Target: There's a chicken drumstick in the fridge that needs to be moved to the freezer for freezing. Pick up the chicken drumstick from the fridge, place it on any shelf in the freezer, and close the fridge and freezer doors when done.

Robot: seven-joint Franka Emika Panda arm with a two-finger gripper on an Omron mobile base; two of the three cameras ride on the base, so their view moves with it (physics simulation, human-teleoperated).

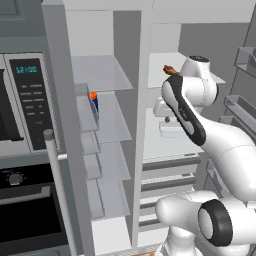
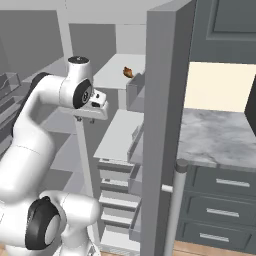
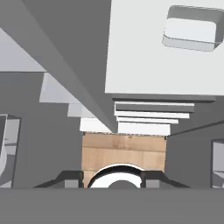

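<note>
Chicken drumstick (image 1: pixel 170 70) on fridge (image 1: pixel 170 75) shelf — gripper (image 3: pixel 112 180) part-open, empty

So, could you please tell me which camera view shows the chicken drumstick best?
The right base view: the drumstick lies in the open on a white fridge shelf, clear of the arm. In the left base view it peeks out just above the arm's white casing. In the hand view I cannot make it out.

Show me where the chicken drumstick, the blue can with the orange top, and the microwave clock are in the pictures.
chicken drumstick (image 1: pixel 170 71), left base view, on its brown meat, upon a white fridge shelf.
blue can (image 1: pixel 94 102), left base view, on its blue side, in the freezer.
microwave clock (image 1: pixel 26 69), left base view, on its lit digits.
</note>
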